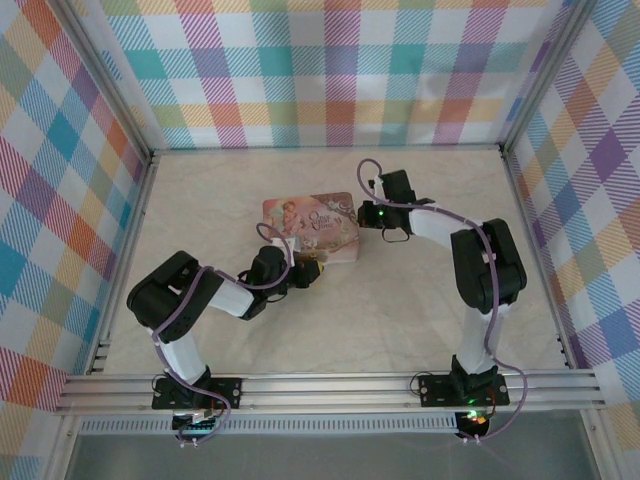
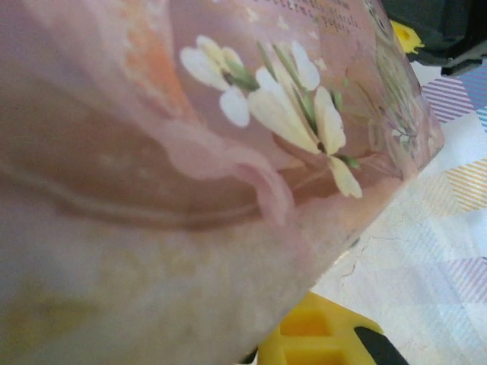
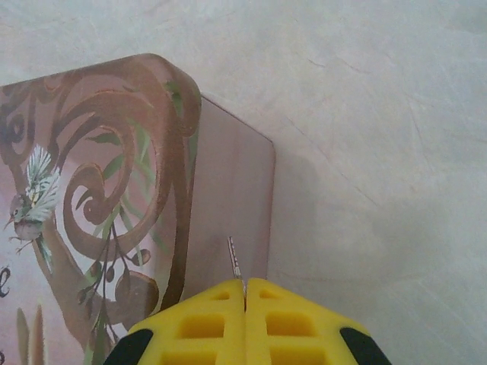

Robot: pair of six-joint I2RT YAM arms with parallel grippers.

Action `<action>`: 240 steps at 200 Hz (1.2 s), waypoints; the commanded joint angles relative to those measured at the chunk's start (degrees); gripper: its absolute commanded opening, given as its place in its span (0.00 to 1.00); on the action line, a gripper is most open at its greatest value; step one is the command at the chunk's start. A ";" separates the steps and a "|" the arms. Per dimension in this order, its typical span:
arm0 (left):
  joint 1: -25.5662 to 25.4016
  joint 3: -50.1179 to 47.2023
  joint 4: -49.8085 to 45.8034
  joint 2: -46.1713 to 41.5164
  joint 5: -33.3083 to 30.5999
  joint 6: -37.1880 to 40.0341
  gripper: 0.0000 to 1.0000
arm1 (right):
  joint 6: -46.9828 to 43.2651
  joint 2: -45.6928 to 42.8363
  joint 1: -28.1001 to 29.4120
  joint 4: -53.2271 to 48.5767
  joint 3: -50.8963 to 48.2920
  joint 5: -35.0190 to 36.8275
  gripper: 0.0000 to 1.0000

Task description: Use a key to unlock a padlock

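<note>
My right gripper (image 3: 245,283) is shut on the key (image 3: 235,258), a thin metal sliver sticking out from between its yellow fingertips. It points at the right side wall of the pink illustrated tin box (image 3: 228,190). From above, the right gripper (image 1: 366,214) sits at the tin's (image 1: 310,225) right edge. My left gripper (image 1: 306,272) is at the tin's near edge. In the left wrist view the tin (image 2: 228,152) is very close and blurred, with one yellow finger (image 2: 319,334) showing below it. The padlock is hidden.
The tin lies in the middle of a pale marbled table (image 1: 420,300). Plaid walls (image 1: 330,70) close in the back and both sides. An aluminium rail (image 1: 330,385) runs along the near edge by the arm bases.
</note>
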 commanded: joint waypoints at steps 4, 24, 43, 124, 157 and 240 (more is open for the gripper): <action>0.31 -1.07 -9.77 0.38 1.16 1.98 0.07 | -2.32 2.91 0.71 -1.33 3.40 -4.30 0.00; 0.32 -0.91 -8.58 0.67 -0.50 1.31 0.17 | -2.64 3.41 1.06 -1.47 4.13 -5.11 0.00; 0.35 -0.56 -5.94 2.00 -1.30 -0.22 0.26 | -2.59 3.34 1.41 -1.27 4.07 -5.40 0.00; -1.22 1.56 4.69 8.78 -1.07 -5.03 0.35 | -2.15 2.79 2.65 -0.15 2.48 -5.48 0.00; -1.62 1.92 5.22 9.22 -2.34 -5.49 0.39 | -2.04 2.62 2.67 0.05 2.15 -5.40 0.00; -1.03 -1.90 3.27 6.15 -8.12 -5.93 0.25 | -2.34 1.91 2.70 0.11 1.05 -4.99 0.00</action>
